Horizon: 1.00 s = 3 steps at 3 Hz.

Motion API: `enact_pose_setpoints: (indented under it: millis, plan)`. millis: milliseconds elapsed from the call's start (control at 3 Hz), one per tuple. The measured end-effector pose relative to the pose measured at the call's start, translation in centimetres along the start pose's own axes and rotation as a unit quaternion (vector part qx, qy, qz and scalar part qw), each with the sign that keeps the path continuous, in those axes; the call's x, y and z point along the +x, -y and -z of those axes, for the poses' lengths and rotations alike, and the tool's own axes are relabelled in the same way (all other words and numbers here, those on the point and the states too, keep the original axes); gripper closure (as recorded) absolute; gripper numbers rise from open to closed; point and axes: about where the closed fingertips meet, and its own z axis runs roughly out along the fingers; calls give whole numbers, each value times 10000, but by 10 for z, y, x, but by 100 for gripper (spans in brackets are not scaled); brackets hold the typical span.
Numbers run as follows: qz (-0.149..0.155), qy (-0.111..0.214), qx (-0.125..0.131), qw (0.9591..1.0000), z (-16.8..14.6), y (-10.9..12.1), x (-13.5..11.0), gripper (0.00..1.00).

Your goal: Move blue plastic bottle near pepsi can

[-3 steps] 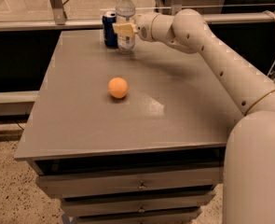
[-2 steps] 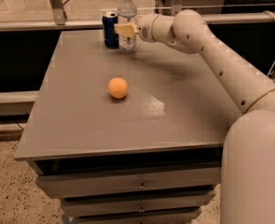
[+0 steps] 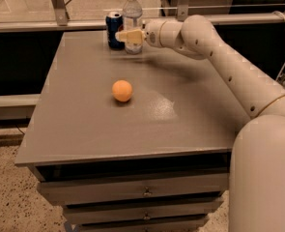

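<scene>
The blue plastic bottle [image 3: 132,13] stands upright at the far edge of the grey table [image 3: 84,124], with a white cap and a pale label. The pepsi can [image 3: 114,29] stands right beside it on its left, nearly touching. My gripper [image 3: 131,36] reaches in from the right at the bottle's lower half, with its pale fingers around the bottle. The white arm [image 3: 219,52] stretches back to the right front.
An orange ball [image 3: 122,91] lies near the table's middle. The table has drawers [image 3: 142,192] below its front edge. A metal rail [image 3: 60,23] and glass run behind the table's far edge. The floor lies to the left.
</scene>
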Motion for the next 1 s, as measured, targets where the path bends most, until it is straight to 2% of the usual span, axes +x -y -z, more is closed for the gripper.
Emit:
enact_pose_setpoints:
  millis: [333, 667, 1000]
  plan:
    - [111, 0, -100, 9999, 16, 3, -6, 0]
    - [714, 89, -446, 9964, 81, 11, -40, 0]
    - [1389, 201, -563, 9885, 163, 21, -77, 0]
